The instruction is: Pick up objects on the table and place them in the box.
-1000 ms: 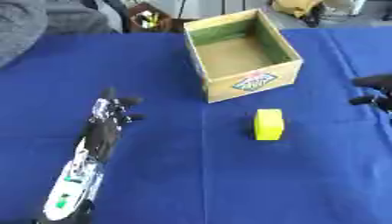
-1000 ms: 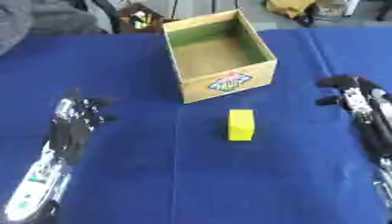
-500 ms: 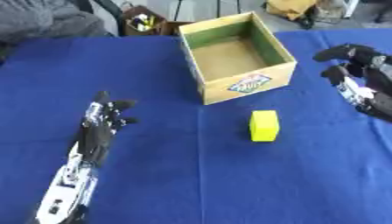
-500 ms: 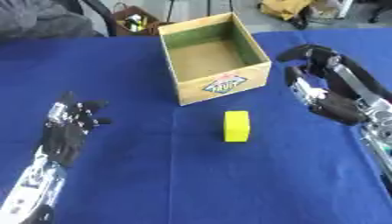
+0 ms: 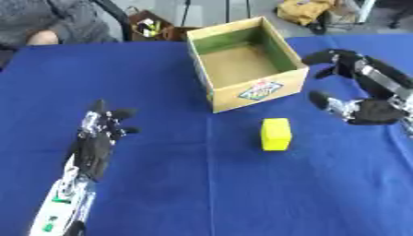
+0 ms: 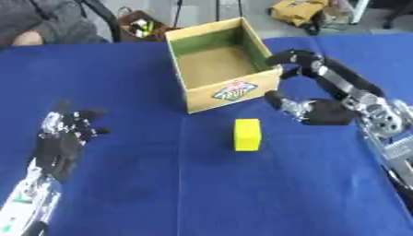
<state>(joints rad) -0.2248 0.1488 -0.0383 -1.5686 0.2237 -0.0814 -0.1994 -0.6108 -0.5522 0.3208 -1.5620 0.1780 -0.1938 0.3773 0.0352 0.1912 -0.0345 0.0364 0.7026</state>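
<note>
From my station, the box's [image 5: 242,69] printed side label is too blurred to read, and my right forearm is cut off at the right edge of both views. The clutter past the table's far edge, a dark container at 11 o'clock and a yellow-brown bundle at 1 o'clock, cannot be identified; a person's grey sleeve shows at the upper left corner, touching nothing. The work surface is a table under a blue cloth [image 5: 202,193], bare floor beyond it. The box is open-topped cardboard with a green inner wall, set askew at 12 o'clock, and I see nothing inside it. The yellow block [image 5: 276,134] lies on the cloth just below the box's near right corner, apart from it, its long axis running roughly 12 to 6 o'clock. My right hand [image 6: 322,110] is at 3 o'clock, beside the box's right wall and to the right of the block, fingers and thumb spread in a curved arc, holding nothing. My left hand [image 5: 95,147] is at 8 o'clock just above the cloth, fingers straight and pointing toward 3, well apart from the block.
</note>
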